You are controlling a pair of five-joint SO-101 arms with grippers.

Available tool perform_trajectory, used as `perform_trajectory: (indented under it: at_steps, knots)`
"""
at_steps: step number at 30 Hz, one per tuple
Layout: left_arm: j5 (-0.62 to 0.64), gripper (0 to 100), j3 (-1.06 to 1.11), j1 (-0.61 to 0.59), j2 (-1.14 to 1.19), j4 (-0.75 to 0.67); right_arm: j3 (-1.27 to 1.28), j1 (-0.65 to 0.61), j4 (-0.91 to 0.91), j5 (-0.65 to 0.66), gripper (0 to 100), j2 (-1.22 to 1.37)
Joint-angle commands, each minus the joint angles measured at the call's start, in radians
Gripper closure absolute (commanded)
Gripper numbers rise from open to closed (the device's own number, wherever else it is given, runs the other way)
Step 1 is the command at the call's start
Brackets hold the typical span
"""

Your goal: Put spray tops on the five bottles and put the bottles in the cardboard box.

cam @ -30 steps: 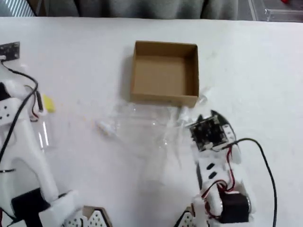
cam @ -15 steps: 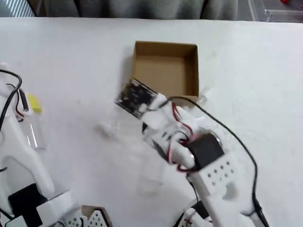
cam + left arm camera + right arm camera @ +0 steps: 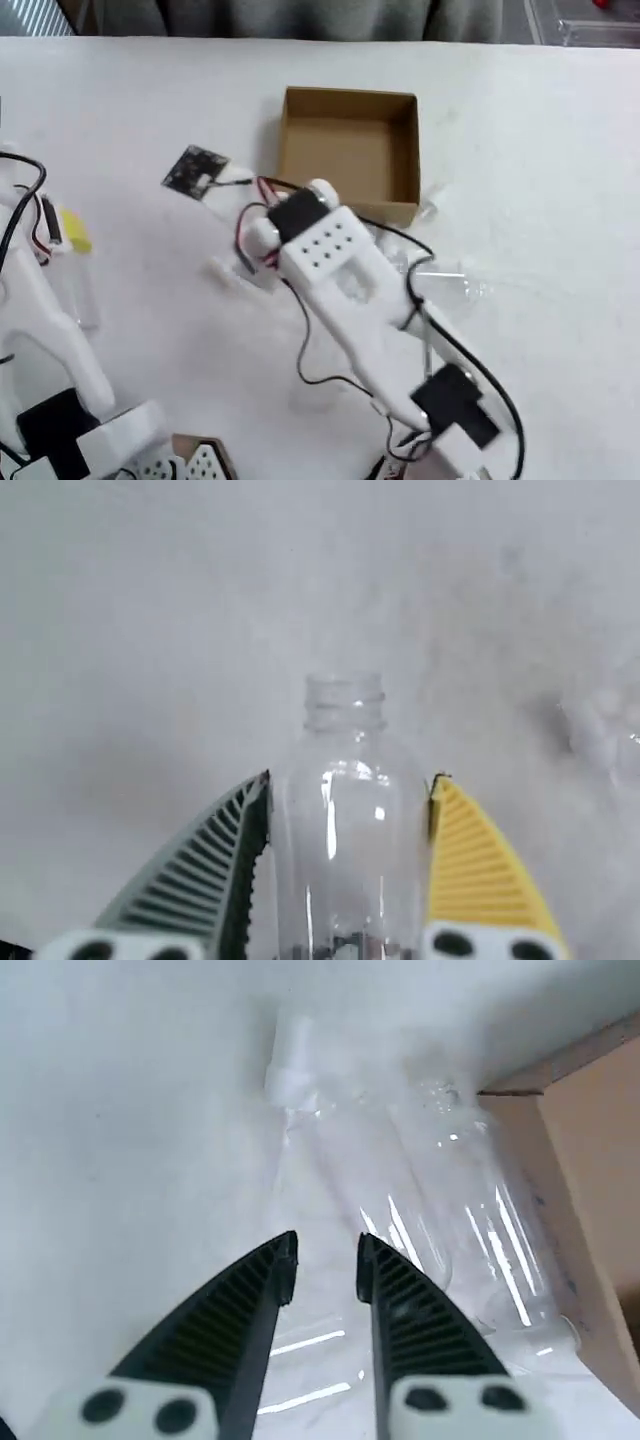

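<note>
My left gripper (image 3: 350, 780) is shut on a clear bottle (image 3: 345, 820) with a bare threaded neck, one grey and one yellow finger on its sides. The same bottle (image 3: 72, 285) is at the table's left edge. My right gripper (image 3: 327, 1250) hovers over clear bottles (image 3: 470, 1220) lying beside the cardboard box (image 3: 590, 1120), its black fingers a narrow gap apart with nothing between them. A white spray top (image 3: 290, 1070) lies just beyond. The right arm (image 3: 330, 260) stretches across to the box's left front corner. The open box (image 3: 345, 207) holds nothing.
More clear bottles (image 3: 445, 278) lie on the table right of the right arm. A small clear piece (image 3: 430, 210) sits at the box's front right corner. A white spray top (image 3: 215, 268) lies left of the arm.
My right arm has swung from the box's front right across to the left; its wrist now sits left of the box. The left arm with its bottle has shifted slightly left.
</note>
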Motion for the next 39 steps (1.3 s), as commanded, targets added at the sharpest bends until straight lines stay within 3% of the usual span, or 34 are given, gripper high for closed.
perform_trajectory:
  at_steps: [1,11,36,39]
  knots:
    - [-0.075,97,-0.049,-0.038,-0.008,0.015,-0.1,-0.045,0.001,-0.008,85.9,0.074]
    - [-0.11,97,-0.048,-0.097,-0.008,0.017,-0.29,-0.099,-0.056,-0.052,82.5,0.308]
    - [-0.11,97,-0.057,-0.11,-0.008,0.012,-0.293,-0.102,-0.194,-0.048,82.9,0.559]
    - [-0.11,97,-0.052,-0.108,-0.008,0.012,-0.295,-0.097,-0.199,-0.043,86.3,0.559]
